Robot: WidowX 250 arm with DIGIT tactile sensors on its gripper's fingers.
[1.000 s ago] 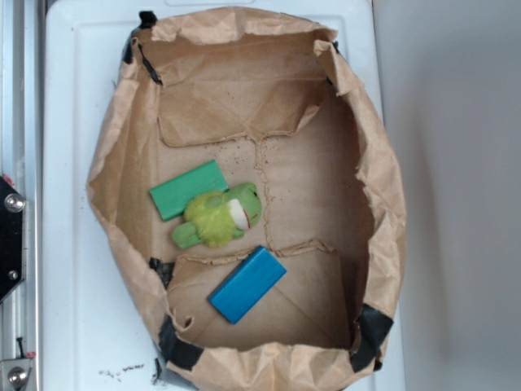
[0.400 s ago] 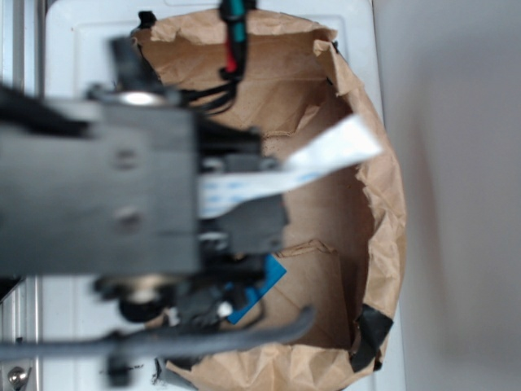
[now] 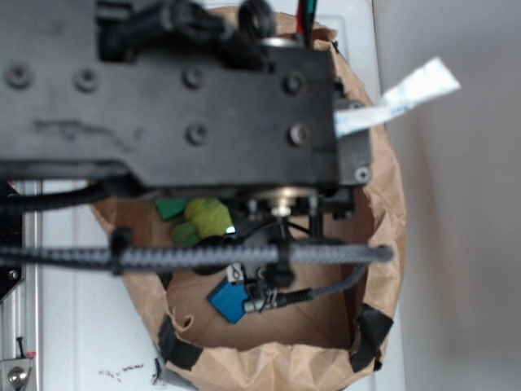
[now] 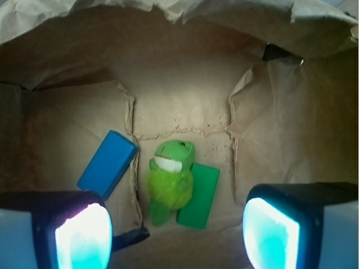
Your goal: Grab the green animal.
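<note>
Green animal (image 4: 171, 180) lay beside the blue block (image 4: 107, 164); I saw my claw (image 4: 176, 234) spread apart above it.

Below my fingers spreads a crumpled brown paper bag (image 4: 185, 112), its torn walls rising around me. It rests on a white table (image 3: 73, 309), a pale grey wall (image 3: 456, 244) beyond.

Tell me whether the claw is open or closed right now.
Open. In the wrist view the claw has its two fingers spread wide apart, nothing between them, with the green animal lying untouched on the bag floor beyond.
</note>
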